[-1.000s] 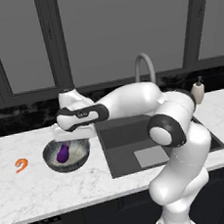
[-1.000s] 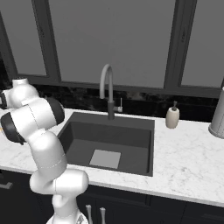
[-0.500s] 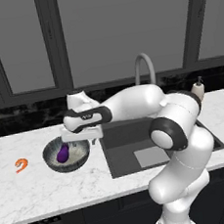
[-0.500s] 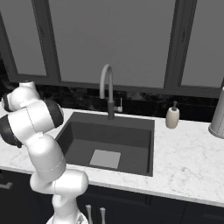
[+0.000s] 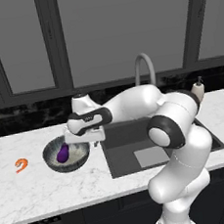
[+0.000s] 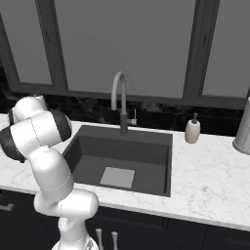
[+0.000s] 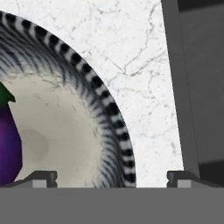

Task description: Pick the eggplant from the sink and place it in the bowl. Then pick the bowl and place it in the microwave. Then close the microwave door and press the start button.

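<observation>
Your jaws (image 7: 111, 178) stand wide apart, one tip inside the bowl (image 7: 111, 127) and the other outside it over the marble, so the bowl's ribbed right rim runs between them; nothing is pinched yet. In the hand view the left tip sits above the pale speckled inside of the bowl and the right tip lies just beside the dark edge of the sink (image 7: 197, 87). The eggplant (image 7: 8, 144) rests in the bowl at the far left of that view, purple with its green cap pointing up, apart from both tips. From the left base view you can see the hand (image 5: 85, 134) low over the near-sink side of the bowl (image 5: 54, 160), with the eggplant (image 5: 63, 153) lying on the bowl's floor toward its middle. The bowl stands on the white marble tabletop (image 5: 39, 191), just left of the sink (image 5: 124, 154). An orange shrimp (image 5: 21, 165) lies on the tabletop well to the left of the bowl. In the right base view, the curved faucet (image 6: 119, 102) rises behind the basin, and a soap dispenser (image 6: 192, 130) stands on the tabletop to the sink's right.
</observation>
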Robot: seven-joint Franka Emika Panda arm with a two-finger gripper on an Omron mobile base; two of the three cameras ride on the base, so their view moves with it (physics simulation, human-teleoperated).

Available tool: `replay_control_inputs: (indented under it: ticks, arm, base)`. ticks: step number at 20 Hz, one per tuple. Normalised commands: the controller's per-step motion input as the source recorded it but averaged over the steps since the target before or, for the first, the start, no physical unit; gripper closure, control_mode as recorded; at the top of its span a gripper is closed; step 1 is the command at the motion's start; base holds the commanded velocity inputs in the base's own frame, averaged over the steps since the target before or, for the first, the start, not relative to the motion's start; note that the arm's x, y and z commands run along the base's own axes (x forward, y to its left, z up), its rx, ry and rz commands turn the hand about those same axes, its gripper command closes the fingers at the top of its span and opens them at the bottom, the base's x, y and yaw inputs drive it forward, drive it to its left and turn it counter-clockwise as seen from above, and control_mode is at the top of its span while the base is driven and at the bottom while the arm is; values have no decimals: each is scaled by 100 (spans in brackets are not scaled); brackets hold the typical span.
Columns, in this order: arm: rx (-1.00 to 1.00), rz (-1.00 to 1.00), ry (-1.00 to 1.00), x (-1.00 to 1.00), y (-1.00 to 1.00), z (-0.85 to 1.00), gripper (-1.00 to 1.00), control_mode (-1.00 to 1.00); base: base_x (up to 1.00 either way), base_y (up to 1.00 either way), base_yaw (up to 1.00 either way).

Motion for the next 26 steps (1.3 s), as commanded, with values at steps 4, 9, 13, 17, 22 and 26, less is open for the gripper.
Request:
replay_control_inputs:
  ticks: [4,9,13,17,22,26]
  arm:
    - [1,0,0,12,0,-29,-100,-100]
    - [0,0,0,19,0,-25,-100,-100]
    - [0,0,0,16,14,-27,100,-100]
    - [0,0,0,1,19,-21,100,-100]
    - [0,0,0,0,21,-17,100,-100]
    - [0,0,0,0,5,0,100,-100]
  base:
    - [0,0,0]
    - [0,0,0]
    - [0,0,0]
    - [0,0,0]
    - [0,0,0]
    - [0,0,0]
